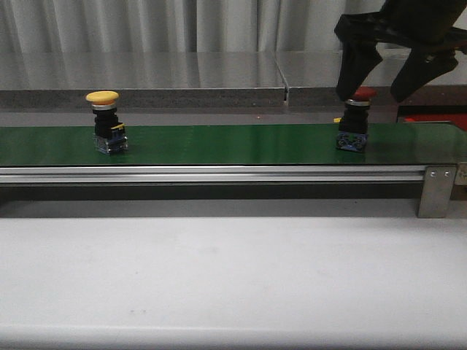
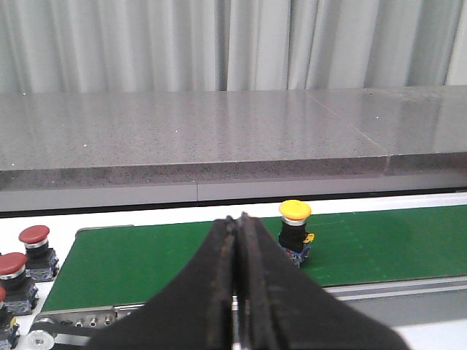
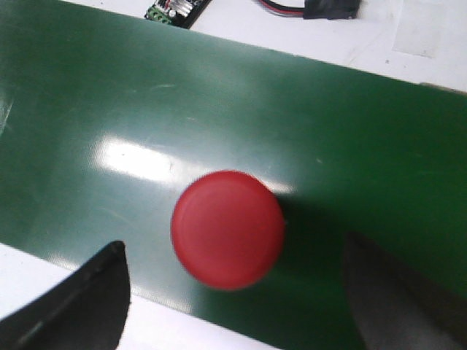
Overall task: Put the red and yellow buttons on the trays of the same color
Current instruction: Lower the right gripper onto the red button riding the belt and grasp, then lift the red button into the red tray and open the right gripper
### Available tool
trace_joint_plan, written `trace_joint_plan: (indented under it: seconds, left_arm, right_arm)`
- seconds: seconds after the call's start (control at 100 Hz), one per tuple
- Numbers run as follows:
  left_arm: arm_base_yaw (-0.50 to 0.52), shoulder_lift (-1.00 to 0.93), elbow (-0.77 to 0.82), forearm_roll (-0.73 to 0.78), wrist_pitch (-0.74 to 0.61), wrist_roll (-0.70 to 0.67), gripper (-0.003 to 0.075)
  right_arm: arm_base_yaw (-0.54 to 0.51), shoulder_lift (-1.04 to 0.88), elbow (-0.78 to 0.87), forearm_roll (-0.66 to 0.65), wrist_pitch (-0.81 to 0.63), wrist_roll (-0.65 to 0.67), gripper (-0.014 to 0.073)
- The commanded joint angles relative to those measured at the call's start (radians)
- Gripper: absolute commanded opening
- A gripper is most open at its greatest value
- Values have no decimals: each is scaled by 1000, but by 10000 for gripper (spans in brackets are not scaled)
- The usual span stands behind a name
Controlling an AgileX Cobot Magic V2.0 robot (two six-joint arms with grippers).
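A red button [image 1: 357, 117] stands on the green belt [image 1: 219, 144] at the right. My right gripper [image 1: 372, 89] hangs open just above it, one finger on each side of the cap. From the right wrist, the red cap [image 3: 228, 230] shows between the two dark fingers [image 3: 80, 299], with no contact. A yellow button [image 1: 102, 120] stands on the belt at the left. My left gripper [image 2: 238, 220] is shut and empty, short of the yellow button [image 2: 295, 232]. A red tray [image 1: 436, 119] edge shows at the far right behind the belt. The yellow tray is out of view.
Red buttons [image 2: 35, 244] stand off the belt's end in the left wrist view. A grey metal bracket [image 1: 436, 191] holds the belt rail at the right. A grey stone ledge [image 1: 146, 80] runs behind the belt. A white table [image 1: 219, 277] lies in front.
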Motion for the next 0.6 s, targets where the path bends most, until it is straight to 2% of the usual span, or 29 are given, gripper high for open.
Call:
trace_joint_plan:
  seconds: [0.0, 0.08, 0.15, 0.27, 0.34, 0.48, 0.59]
  left_arm:
    - [-6, 9, -24, -13, -81, -2, -19]
    - [-6, 9, -24, -13, -81, -2, -19]
    - [-6, 9, -24, -13, -81, -2, -19]
    - [-6, 9, -24, -13, -81, -2, -19]
    - [-6, 9, -24, -13, -81, -2, -19]
    - [-6, 9, -24, -13, -81, -2, -19]
    - [-6, 9, -24, -13, -81, -2, -19]
  right_arm:
    - [-2, -4, -62, -2, -28, -15, 596]
    - [-4, 30, -86, -22, -26, -15, 583]
    - [-6, 53, -100, -29, -20, -15, 507]
    - [-7, 59, -101, -30, -8, -5, 221]
    - [-7, 51, -102, -31, 4, -5, 118]
    - [-42, 46, -161, -46, 70, -5, 101]
    - [-116, 46, -239, -49, 128, -5, 101]
